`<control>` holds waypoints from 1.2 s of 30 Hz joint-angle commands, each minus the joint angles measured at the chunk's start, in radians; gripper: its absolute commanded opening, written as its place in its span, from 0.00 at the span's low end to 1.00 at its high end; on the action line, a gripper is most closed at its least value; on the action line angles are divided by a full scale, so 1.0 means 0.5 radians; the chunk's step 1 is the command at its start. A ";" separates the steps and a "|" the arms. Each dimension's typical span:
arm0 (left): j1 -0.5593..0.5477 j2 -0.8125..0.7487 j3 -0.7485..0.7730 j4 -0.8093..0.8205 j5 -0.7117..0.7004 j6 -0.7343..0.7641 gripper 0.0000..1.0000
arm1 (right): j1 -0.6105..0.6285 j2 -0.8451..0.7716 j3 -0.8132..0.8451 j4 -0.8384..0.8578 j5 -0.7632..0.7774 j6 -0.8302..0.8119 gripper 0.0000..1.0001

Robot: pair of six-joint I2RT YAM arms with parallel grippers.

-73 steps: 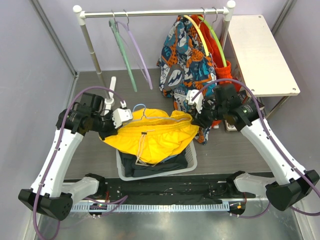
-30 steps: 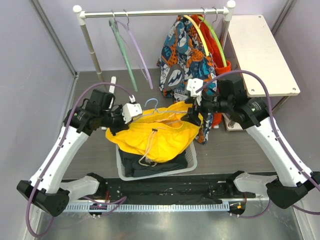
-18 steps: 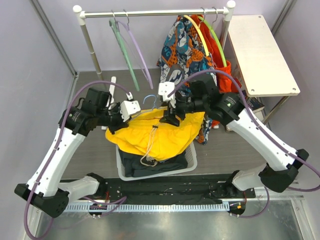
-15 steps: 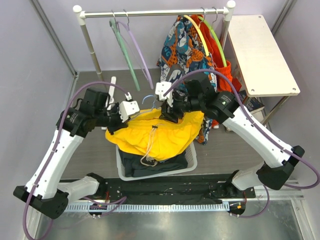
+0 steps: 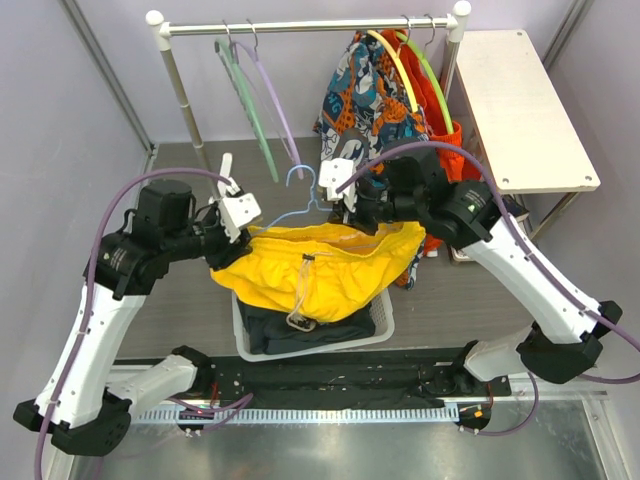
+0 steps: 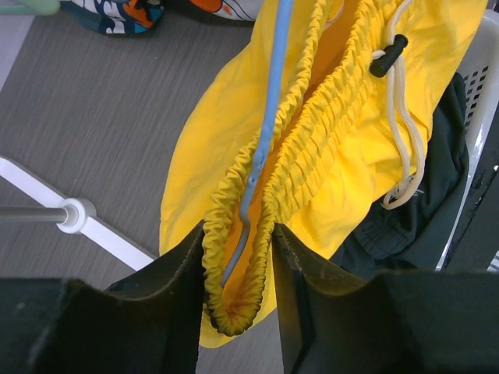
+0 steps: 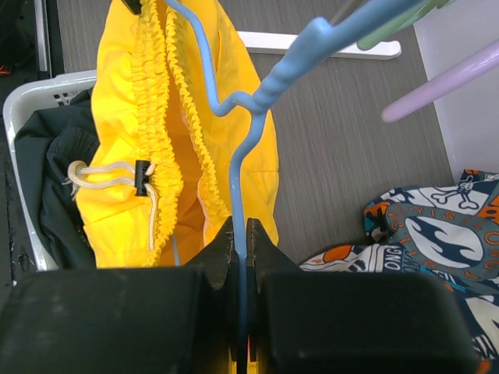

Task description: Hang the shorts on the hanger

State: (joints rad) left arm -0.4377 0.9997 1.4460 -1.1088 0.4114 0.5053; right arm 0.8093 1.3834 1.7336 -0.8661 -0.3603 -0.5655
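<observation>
Nearest the bases, a white laundry basket [image 5: 384,318] with dark clothes [image 5: 300,335] inside. Just above it, sagging over its far rim, the shorts [image 5: 320,272], waistband stretched wide across the middle, white drawstring [image 6: 399,148] dangling near the centre.

On the left, a long steep reach up from the base, elbow bent out to the left, forearm turned inward toward the centre. Left gripper [image 6: 238,249] opening around the bunched left end of the elastic waistband, black fingers [image 6: 175,292] beside the gathers on both sides. Within that gathered band, the hanger [image 6: 269,117], its blue wire running along inside the waist opening.

On the right, a high arch from the base up and over toward the middle, wrist angled down and to the left. Right gripper [image 7: 240,234] pinched tight on one sloping arm of the hanger, below the neck. Above the yellow cloth, only the hook and upper shoulders showing.

Farther back, a mint-green hanger [image 5: 250,115] and a lilac hanger [image 5: 283,115] on the rail [image 5: 300,26], patterned shorts [image 5: 365,105] hung toward its right end, a white side table [image 5: 520,100] beside that.
</observation>
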 commanded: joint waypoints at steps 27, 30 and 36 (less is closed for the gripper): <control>0.244 0.035 0.280 0.239 0.239 -0.406 0.91 | -0.103 -0.316 0.365 -0.756 1.011 0.600 0.01; 0.243 0.029 0.216 0.239 0.239 -0.403 0.91 | -0.140 -0.218 0.444 -0.701 1.088 0.646 0.01; 0.247 -0.088 -0.041 0.337 0.275 -0.489 0.92 | -0.213 0.150 0.938 -0.682 1.172 0.757 0.01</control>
State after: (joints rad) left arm -0.3195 1.0027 1.4834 -1.0080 0.5091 0.3111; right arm 0.7261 1.3701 2.0422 -1.2728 0.1570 -0.2432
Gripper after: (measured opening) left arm 0.912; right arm 0.055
